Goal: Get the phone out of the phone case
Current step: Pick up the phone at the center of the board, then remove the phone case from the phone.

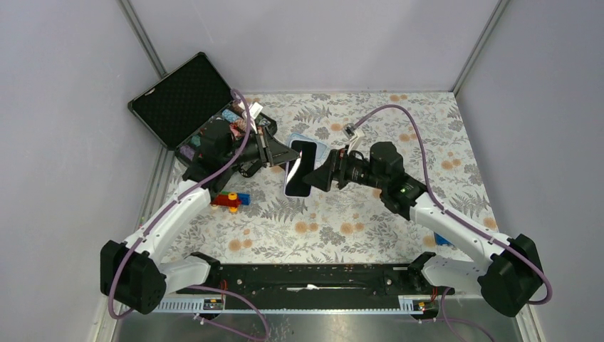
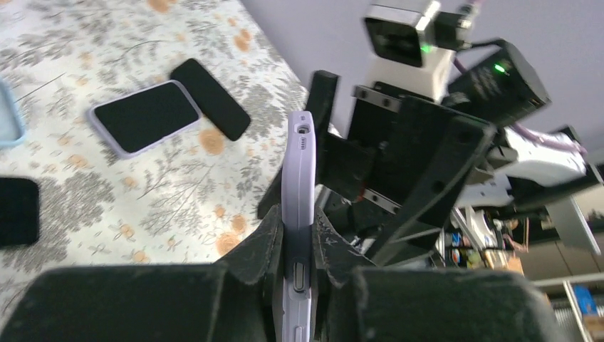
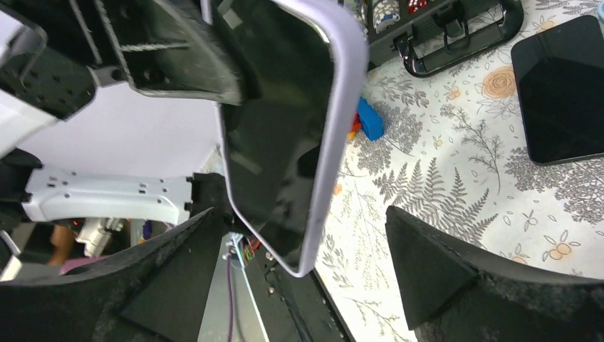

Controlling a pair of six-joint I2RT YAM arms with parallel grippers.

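Lilac case apparently holds the dark phone, pinched by left fingers; right fingers wide.

In the left wrist view, the lower end of the lilac-cased phone was cut off by the lower edge. A pale blue case and a black phone were cut off by the left edge. In the right wrist view, the cased phone's top was cut off by the upper edge. The contents of the open black box at the far left corner of the worktop were too small to be told.
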